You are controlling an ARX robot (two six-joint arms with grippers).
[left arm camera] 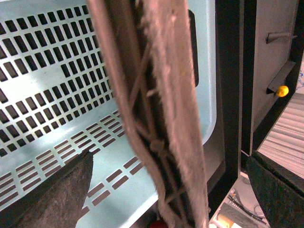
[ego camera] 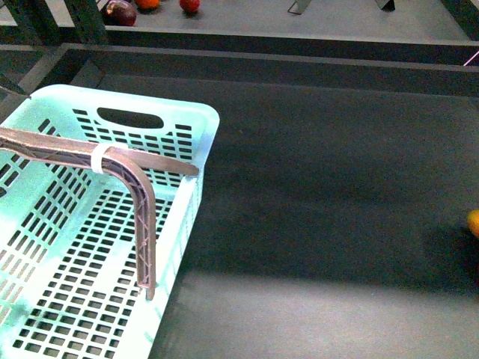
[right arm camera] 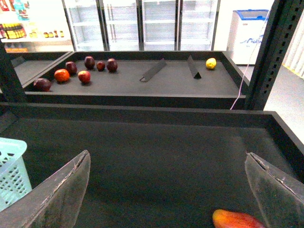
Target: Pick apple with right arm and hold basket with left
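**Nothing gripped yet**

The dark worktop (ego camera: 322,187) carries the mint-green basket (ego camera: 196,120) on its left side. The left end effector (left arm camera: 168,156) hangs over the basket's wall, jaws spread wide and holding nothing. The right end effector (right arm camera: 167,159) is equally wide and empty. The apple (right arm camera: 237,219) lies on the worktop near it, well apart from the basket.

The mint-green slotted plastic basket (ego camera: 196,112) sits left on the dark desk (ego camera: 337,187), the red-yellow apple (ego camera: 474,223) far right.
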